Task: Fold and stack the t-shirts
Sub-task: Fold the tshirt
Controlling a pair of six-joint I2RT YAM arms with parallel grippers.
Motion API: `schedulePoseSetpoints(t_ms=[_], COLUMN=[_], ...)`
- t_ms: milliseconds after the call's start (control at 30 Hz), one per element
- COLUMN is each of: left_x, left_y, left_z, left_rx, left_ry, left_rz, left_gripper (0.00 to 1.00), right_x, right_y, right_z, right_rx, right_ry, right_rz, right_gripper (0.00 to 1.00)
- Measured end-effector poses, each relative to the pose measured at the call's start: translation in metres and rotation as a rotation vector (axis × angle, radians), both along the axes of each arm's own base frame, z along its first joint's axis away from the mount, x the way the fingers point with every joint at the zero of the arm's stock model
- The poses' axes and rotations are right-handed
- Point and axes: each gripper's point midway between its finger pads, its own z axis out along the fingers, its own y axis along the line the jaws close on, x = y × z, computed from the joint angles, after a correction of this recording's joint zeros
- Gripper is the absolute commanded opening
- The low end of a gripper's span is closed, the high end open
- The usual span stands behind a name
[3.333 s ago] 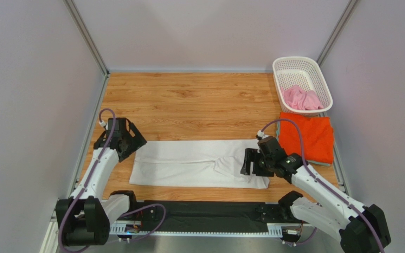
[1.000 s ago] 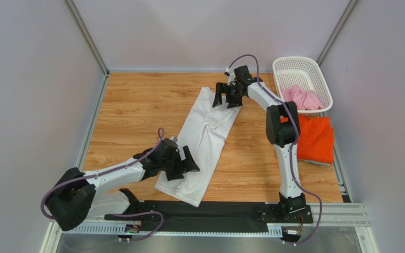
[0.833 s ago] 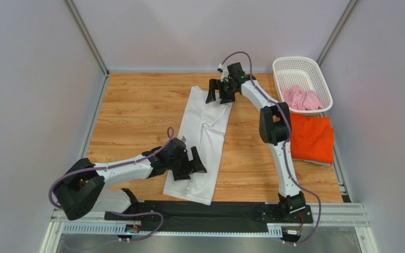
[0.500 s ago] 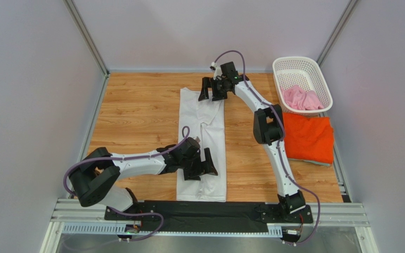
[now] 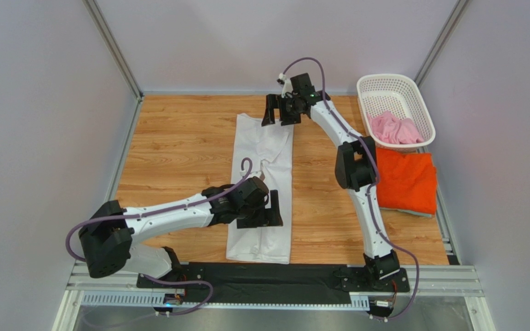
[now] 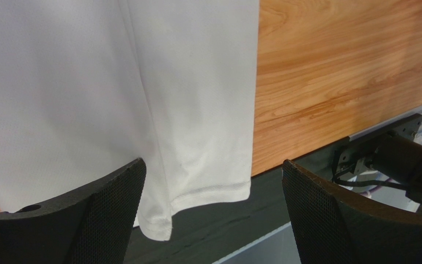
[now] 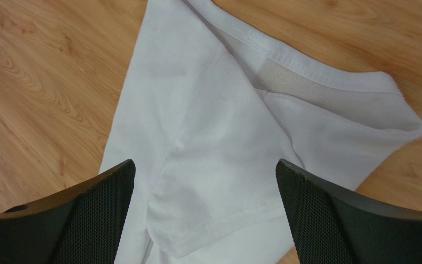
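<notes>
While the white shirt point(image 5: 263, 172) lies in a long strip from 12 to 6 o'clock, the left gripper point(image 6: 212, 170) is wide open over its 6 o'clock end. The right gripper point(image 7: 205, 168) is wide open over its 12 o'clock end. The orange shirt point(image 5: 402, 181) sits at 3 o'clock.

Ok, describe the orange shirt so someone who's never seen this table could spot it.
On the wooden table, find the white lattice basket at the far right corner. Just nearer than it lies the orange t-shirt, folded flat. It alone is bright orange; the pink t-shirt is bunched in the basket, the white t-shirt lies mid-table.
</notes>
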Motion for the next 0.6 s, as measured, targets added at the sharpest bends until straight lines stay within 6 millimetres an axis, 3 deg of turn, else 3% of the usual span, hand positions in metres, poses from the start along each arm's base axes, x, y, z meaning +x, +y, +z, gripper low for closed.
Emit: schedulePoseSetpoints(t_ms=[133, 267, 367, 500, 600], left_x=[-0.002, -0.008, -0.018, -0.031, -0.044], left_y=[0.005, 0.044, 0.076, 0.107, 0.128], left_z=[0.021, 0.029, 0.035, 0.028, 0.002], left_rx=[0.012, 0.062, 0.068, 0.072, 0.119], left_ry=[-0.060, -0.101, -0.125, -0.119, -0.069], left_rz=[-0.008, 0.054, 0.100, 0.156, 0.188], left_gripper=[1.00, 1.00, 1.00, 1.00, 1.00], right_x=[-0.007, -0.033, -0.064, -0.110, -0.159], right_y=[-0.007, -0.029, -0.047, -0.065, -0.077], right_z=[0.057, 0.119, 0.154, 0.157, 0.125], right_rx=[-0.012, -0.063, -0.087, -0.108, -0.136], right_ry=[-0.080, -0.173, -0.229, -0.235, -0.182], right_rz=[-0.027, -0.104, -0.151, -0.194, -0.214], right_gripper=[1.00, 1.00, 1.00, 1.00, 1.00])
